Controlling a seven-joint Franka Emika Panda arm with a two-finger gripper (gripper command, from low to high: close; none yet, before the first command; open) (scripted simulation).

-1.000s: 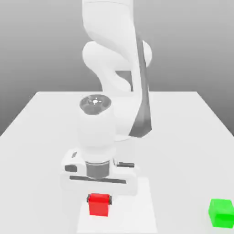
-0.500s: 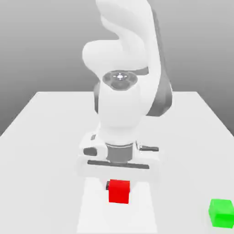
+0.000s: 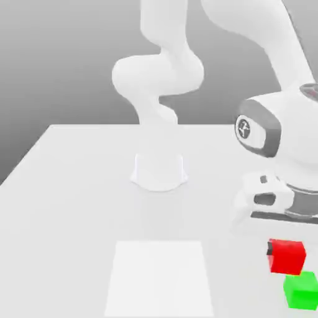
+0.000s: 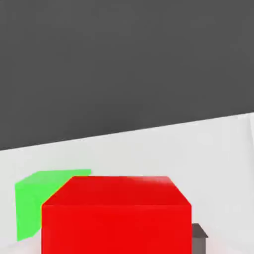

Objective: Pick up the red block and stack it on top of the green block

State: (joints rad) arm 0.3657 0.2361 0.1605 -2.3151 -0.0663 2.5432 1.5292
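Red block (image 3: 287,256), a small solid bright red cube with plain smooth faces, hangs clear of the white tabletop (image 3: 81,205), clamped between the fingers of the white two-finger gripper (image 3: 288,253), whose jaws stand narrow against its sides. One dark fingertip (image 3: 269,248) shows at the cube's side towards the exterior view's left. Green block (image 3: 301,292), a small solid bright green cube of about the same size, rests on the tabletop directly beneath the red one and slightly towards the exterior view's right of it; whether a gap separates the two I cannot tell. In the hand view the red cube (image 4: 116,216) sits close in front, with the green cube (image 4: 37,201) showing beyond one of its edges and a dark fingertip (image 4: 198,237) at its other side. Relative to the green cube, the white Franka arm's round base (image 3: 159,171) stands well apart, further back and towards the exterior view's left, and a paler square patch (image 3: 158,279) on the tabletop lies near, also to that left
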